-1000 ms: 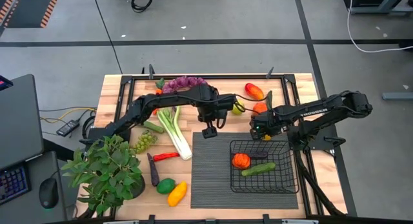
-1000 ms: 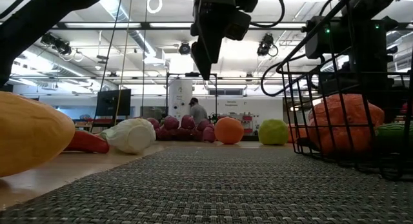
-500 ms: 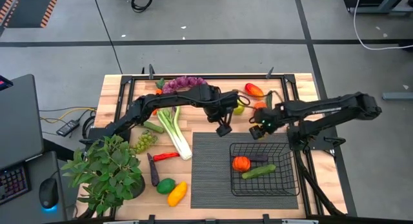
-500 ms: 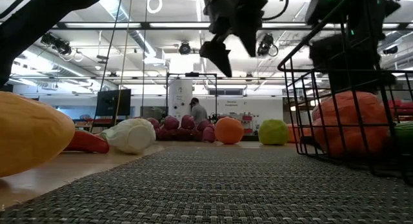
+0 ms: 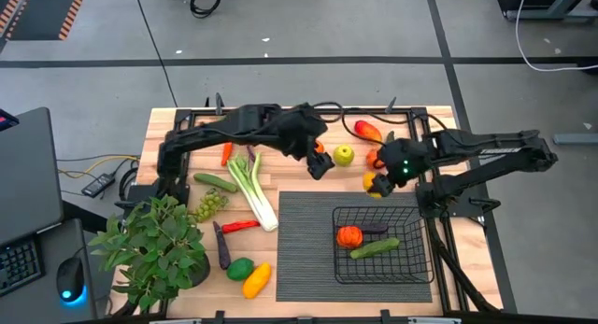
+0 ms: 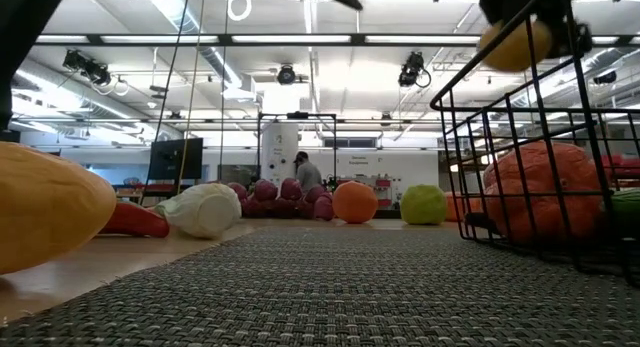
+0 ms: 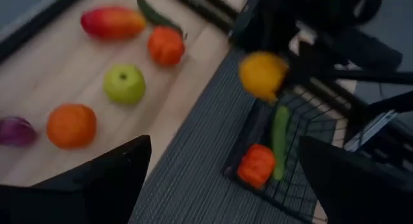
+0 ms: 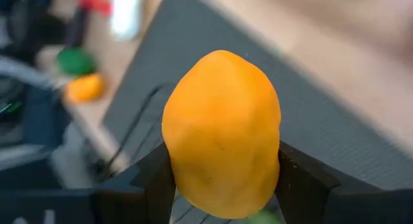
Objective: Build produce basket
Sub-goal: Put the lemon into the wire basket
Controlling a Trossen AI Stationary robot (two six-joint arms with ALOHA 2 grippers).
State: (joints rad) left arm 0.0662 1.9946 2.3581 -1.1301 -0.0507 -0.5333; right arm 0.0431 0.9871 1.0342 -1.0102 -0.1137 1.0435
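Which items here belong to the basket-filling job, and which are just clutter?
Job items: basket, already holding an orange pepper and cucumber; yellow fruit gripped by the right gripper; green apple; leek.
Lying about: potted plant; ribbed mat.

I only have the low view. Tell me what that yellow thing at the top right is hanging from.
Observer: The right pincer is shut on it, fingers on both sides. It is a yellow-orange fruit.
Operator: Say where it sits relative to the basket.
Observer: From above, the fruit is just outside the basket, off its far rim, not yet over the opening.
Operator: List what the basket already holds.
Observer: An orange-red pepper and a green cucumber, plus a dark piece I cannot identify.
Operator: Report the left pincer.
Observer: The left pincer is open, empty, beside the green apple.
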